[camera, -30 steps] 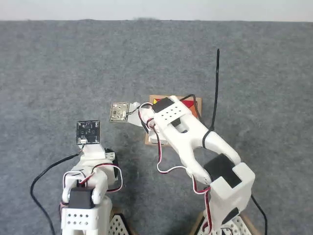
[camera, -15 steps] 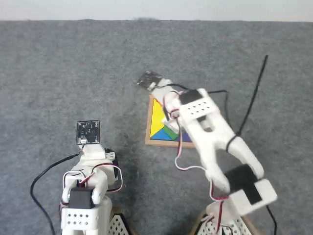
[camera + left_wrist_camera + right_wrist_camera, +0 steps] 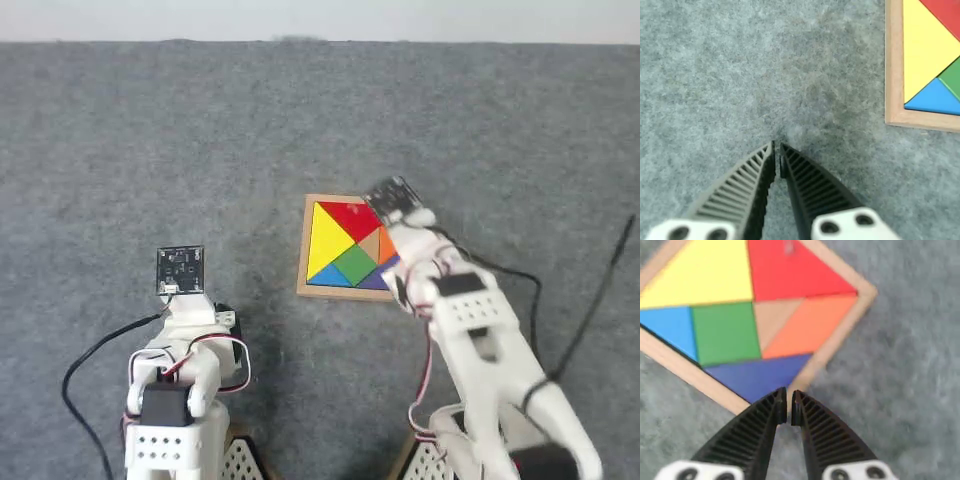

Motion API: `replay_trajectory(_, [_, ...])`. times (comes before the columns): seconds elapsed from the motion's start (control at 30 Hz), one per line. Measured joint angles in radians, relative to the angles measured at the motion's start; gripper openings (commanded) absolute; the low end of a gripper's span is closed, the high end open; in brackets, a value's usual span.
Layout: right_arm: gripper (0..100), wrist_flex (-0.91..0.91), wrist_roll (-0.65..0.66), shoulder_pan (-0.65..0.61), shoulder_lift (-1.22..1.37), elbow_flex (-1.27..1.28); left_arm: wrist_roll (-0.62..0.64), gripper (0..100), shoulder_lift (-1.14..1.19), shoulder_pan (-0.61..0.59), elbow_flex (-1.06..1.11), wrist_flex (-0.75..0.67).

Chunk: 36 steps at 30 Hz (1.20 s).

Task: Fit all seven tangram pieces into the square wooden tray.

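Inside one tray [image 3: 894,60], six pieces [image 3: 710,275], left hand [image 3: 777,146] and right hand [image 3: 788,392] both together.

Counter [image 3: 150,130]: grey fibrous cloth, rough, matt. Tray [image 3: 893,65]: bare light wood, matt. Tangram pieces [image 3: 705,275]: smooth coloured finish. Fingers [image 3: 812,182]: black ribbed plastic. Arm shells [image 3: 478,325]: smooth white plastic.

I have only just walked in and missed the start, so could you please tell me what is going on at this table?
A robot is packing a tangram puzzle on a grey mat. The square wooden tray has a gap: six coloured pieces lie flat inside it. The right hand is shut and empty, above the tray's rim beside the indigo piece. The left hand is also shut and empty, over bare mat beside the tray.
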Motion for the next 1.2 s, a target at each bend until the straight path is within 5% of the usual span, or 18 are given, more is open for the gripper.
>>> replay_trajectory(0.37, [3.1,-0.155,0.0,0.164,-0.302,0.339,0.0,1,0.0,0.0,0.0,0.0])
replay_trajectory(0.83, [3.1,-0.199,0.0,0.193,-0.717,0.566,0.0,1,0.0,0.0,0.0,0.0])
replay_trajectory(1.2, [3.1,0.087,0.0,0.192,-0.993,0.575,0.0,1,0.0,0.0,0.0,0.0])
